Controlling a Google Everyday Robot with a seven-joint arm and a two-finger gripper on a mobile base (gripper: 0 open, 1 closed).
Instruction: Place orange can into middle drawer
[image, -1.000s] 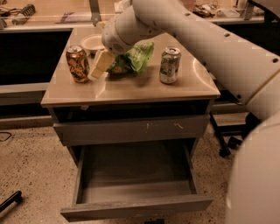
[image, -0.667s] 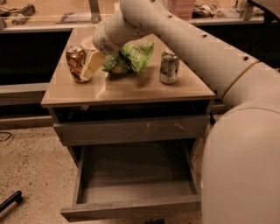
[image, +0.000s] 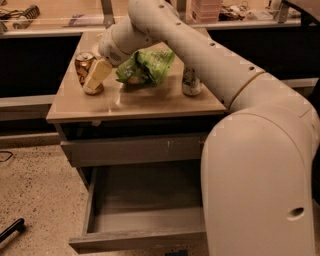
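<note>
The orange can (image: 83, 66) stands at the left of the cabinet top (image: 150, 102), copper with dark markings and a silver rim. My gripper (image: 94, 80) is right at the can, over its right front side, and hides part of it. My arm reaches in from the right across the cabinet top. The middle drawer (image: 145, 197) is pulled out below, a shallow grey tray with bare floor and walls. Its right part is hidden behind my arm's large white body.
A crumpled green bag (image: 146, 66) lies mid-top. A green-and-white silver can (image: 191, 82) stands right of it. A closed grey drawer front with pale scratches (image: 135, 150) sits above the open drawer. A dark object (image: 11, 231) lies on the speckled floor at the left.
My gripper has moved left, from beside the orange can to over its right front side. The arm's body now fills more of the right side of the view.
</note>
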